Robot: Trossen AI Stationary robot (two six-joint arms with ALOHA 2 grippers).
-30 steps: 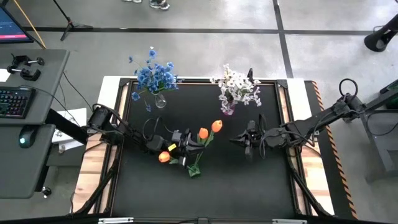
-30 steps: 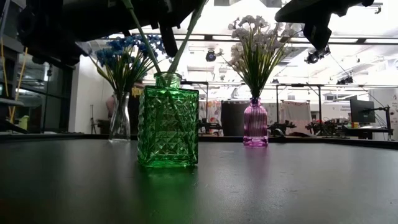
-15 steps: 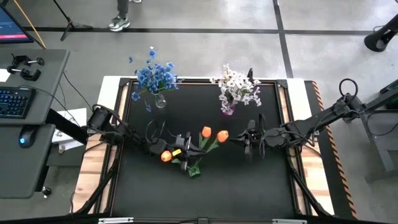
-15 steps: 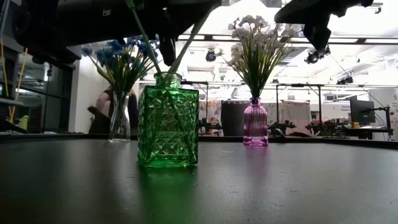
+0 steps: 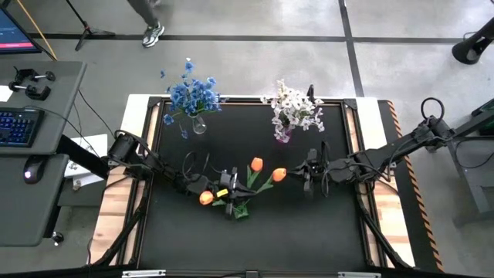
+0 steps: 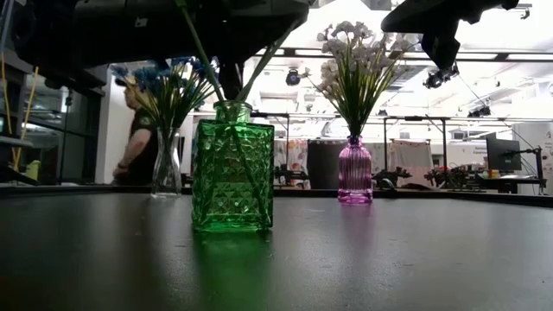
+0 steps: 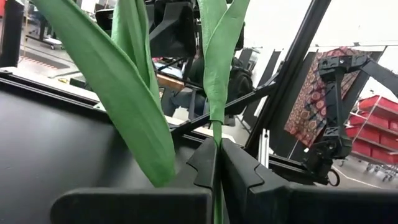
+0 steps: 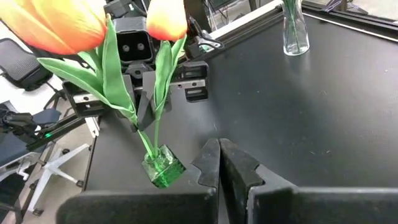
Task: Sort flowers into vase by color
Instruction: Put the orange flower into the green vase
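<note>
High view first: left of the green vase (image 5: 240, 210) we see our left gripper (image 5: 225, 191) pinching a tulip (image 5: 206, 198) by its stem well above the vase mouth, two more tulips (image 5: 255, 164) leaning out to the vase's right. Beyond the vase stand the blue flowers (image 5: 190, 94) in a clear vase (image 5: 199, 125) and the white flowers (image 5: 293, 106) in a pink vase (image 5: 282, 136). Right of the green vase our right gripper (image 5: 307, 177) hangs with fingers pressed together, holding nothing.
</note>
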